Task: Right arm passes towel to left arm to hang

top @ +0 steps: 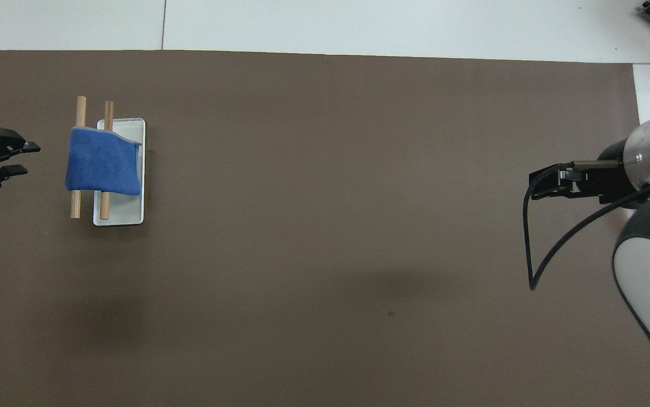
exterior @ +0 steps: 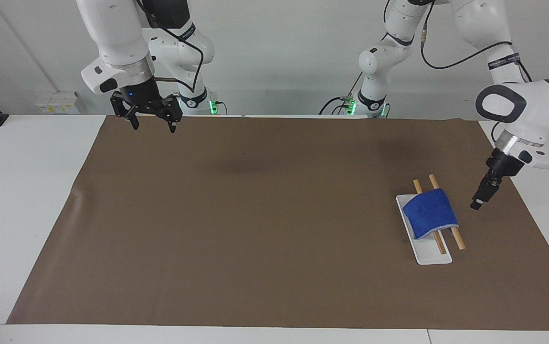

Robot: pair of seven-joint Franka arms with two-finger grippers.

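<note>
both end effectors, left and right, open and empty; one towel over two rods

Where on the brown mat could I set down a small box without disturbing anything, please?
Nearly all the brown mat is bare, from the white tray to the right arm's end. The only crowded spot is that tray, with the towel draped over its two wooden rods and the left tool open beside it.
</note>
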